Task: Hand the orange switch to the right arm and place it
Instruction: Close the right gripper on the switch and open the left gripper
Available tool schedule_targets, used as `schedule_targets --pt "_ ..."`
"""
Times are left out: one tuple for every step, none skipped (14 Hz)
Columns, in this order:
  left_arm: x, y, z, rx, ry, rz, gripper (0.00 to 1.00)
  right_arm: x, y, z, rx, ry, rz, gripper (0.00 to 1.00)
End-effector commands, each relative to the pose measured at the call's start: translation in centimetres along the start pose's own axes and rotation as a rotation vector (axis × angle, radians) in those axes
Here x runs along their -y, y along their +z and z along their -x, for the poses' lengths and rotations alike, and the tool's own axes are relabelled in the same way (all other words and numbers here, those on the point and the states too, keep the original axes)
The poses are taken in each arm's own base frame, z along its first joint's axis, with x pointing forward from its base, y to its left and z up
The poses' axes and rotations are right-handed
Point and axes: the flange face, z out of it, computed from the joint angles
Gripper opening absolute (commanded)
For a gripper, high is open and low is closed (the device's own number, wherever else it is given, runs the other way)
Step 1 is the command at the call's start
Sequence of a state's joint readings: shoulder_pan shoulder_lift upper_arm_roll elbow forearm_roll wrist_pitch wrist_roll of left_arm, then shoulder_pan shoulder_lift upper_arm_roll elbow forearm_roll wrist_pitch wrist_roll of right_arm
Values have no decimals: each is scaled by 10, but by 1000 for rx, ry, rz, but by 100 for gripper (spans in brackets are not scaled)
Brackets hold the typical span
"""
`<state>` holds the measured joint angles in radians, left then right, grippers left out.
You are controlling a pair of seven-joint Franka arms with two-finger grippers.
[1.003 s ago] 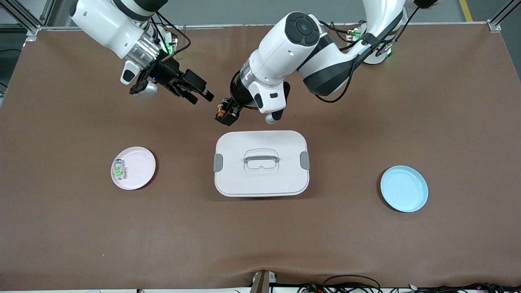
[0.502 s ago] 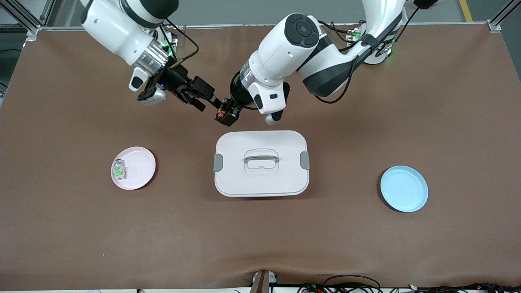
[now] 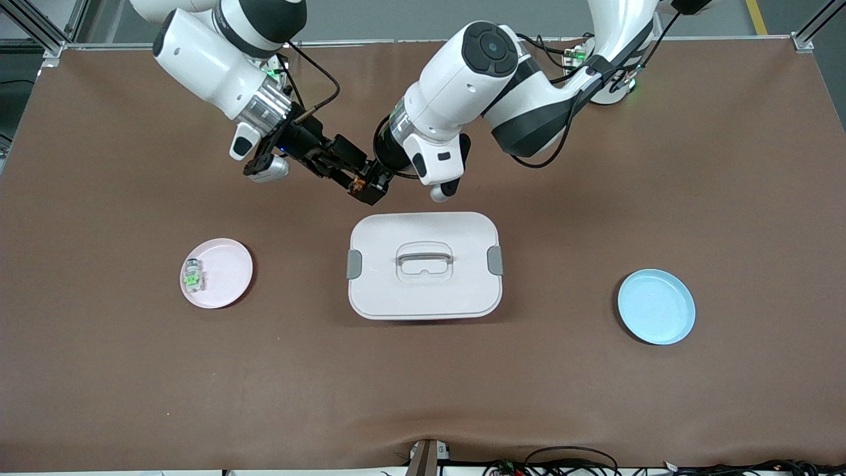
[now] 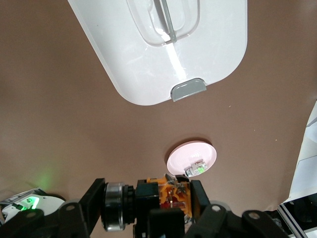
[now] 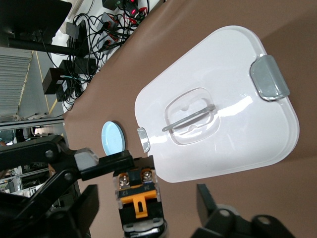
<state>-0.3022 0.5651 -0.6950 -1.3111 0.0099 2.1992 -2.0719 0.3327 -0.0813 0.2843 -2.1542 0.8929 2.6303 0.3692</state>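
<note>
1. Left gripper (image 3: 367, 187) jaws pinch the orange switch (image 3: 360, 186), up in the air over the surface just above the white lidded box (image 3: 424, 265).
2. Right gripper (image 3: 349, 170) jaws are spread around the switch, apparently not yet gripping it.
3. Release the left too soon and you drop it onto the lid.
4. Switch: tiny black block, orange middle, metal screws.
5. Pink plate (image 3: 228, 264) holds a clear green part (image 3: 192, 276); blue plate (image 3: 656, 306) is bare.
</note>
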Motion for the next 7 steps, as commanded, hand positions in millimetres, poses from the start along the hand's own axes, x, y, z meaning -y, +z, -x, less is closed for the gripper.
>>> schedule_targets --pt "-3 -2 6 19 -15 5 0 7 2 2 5 4 -24 0" --pt "-3 -2 6 19 -15 4 0 7 2 2 5 22 -24 0" --pt "-3 -2 5 18 -17 5 0 9 1 2 6 34 -26 0" --pt "-3 -1 6 19 -16 4 0 11 1 2 9 29 -29 0" --pt "-3 -2 6 19 -14 5 0 11 1 2 10 27 -28 0" --pt "-3 -1 6 19 -16 4 0 11 1 2 10 27 -28 0" --pt "-3 -1 6 19 -15 4 0 11 1 2 12 27 -28 0"
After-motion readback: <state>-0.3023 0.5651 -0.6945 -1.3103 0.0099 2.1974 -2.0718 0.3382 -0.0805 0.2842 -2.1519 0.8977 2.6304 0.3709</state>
